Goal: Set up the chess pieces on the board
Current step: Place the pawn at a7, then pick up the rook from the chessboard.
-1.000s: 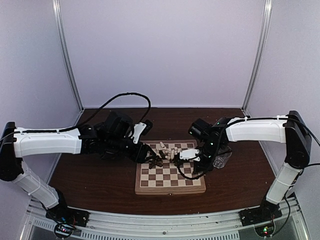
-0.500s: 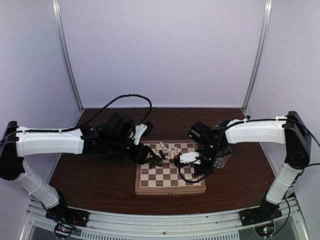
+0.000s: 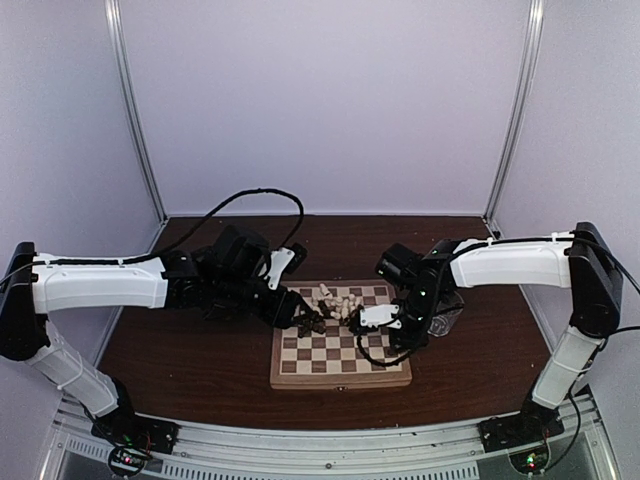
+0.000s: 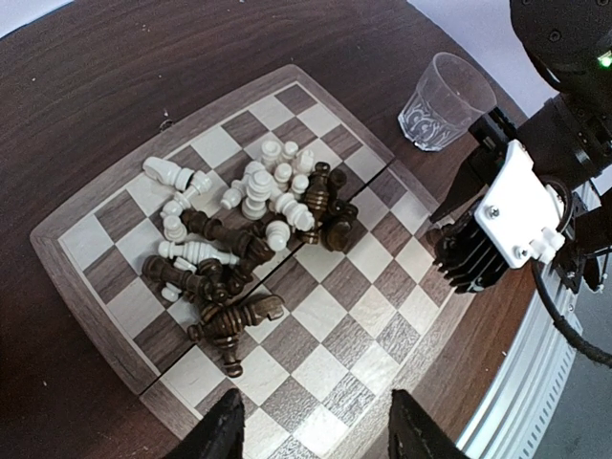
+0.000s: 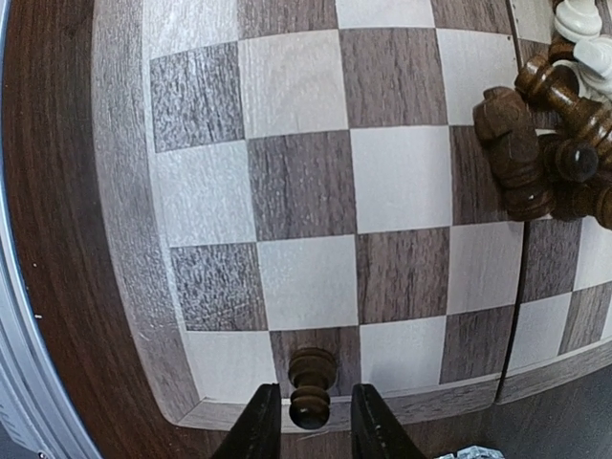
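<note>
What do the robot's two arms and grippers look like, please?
The left arm and right arm have white tubular shells, black joints and black cables alongside. The left gripper and right gripper each end in two black fingers.

Pale lilac walls enclose a dark brown wooden table on three sides. Slim metal posts stand in the back corners, and an aluminium rail runs along the near edge.
</note>
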Tool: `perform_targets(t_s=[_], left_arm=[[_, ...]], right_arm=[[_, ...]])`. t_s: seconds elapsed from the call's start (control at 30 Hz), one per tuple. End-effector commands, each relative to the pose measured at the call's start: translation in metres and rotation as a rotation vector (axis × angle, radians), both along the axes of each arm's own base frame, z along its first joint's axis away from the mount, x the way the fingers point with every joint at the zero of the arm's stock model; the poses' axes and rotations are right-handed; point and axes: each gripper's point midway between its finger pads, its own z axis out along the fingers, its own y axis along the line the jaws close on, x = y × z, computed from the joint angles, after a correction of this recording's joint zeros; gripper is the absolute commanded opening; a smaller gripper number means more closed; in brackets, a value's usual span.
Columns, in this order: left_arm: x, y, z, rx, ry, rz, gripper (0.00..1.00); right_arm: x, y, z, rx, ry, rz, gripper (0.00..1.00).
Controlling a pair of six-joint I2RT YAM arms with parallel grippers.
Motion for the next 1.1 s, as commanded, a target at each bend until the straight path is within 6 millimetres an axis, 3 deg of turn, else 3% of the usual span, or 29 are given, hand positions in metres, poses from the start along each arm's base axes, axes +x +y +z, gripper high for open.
perform_targets(t_s=[0.0, 0.2, 0.3, 0.63, 0.83, 1.07], left_arm=[[0.006, -0.005, 0.009, -0.027, -0.018, 0.011, 0.52], [0.006, -0.005, 0.007, -0.026, -0.015, 0.011, 0.52], [0.005, -0.007, 0.005, -0.038, -0.001, 0.015, 0.52], [0.003, -0.002, 0.010, -0.045, 0.002, 0.025, 0.52], [0.002, 0.002, 0.006, -0.036, 0.001, 0.034, 0.54], [0.002, 0.001, 0.005, -0.037, 0.001, 0.031, 0.54]], right_arm=[[0.000, 0.005, 0.021, 0.020, -0.015, 0.004, 0.28], [0.022, 0.012, 0.076, 0.134, -0.044, -0.045, 0.29], [0.046, 0.021, 0.090, 0.226, -0.024, -0.130, 0.27], [0.083, 0.050, 0.051, 0.217, 0.080, -0.244, 0.28], [0.097, 0.051, 0.034, 0.166, 0.066, -0.267, 0.28], [0.100, 0.054, 0.025, 0.149, 0.082, -0.277, 0.28]])
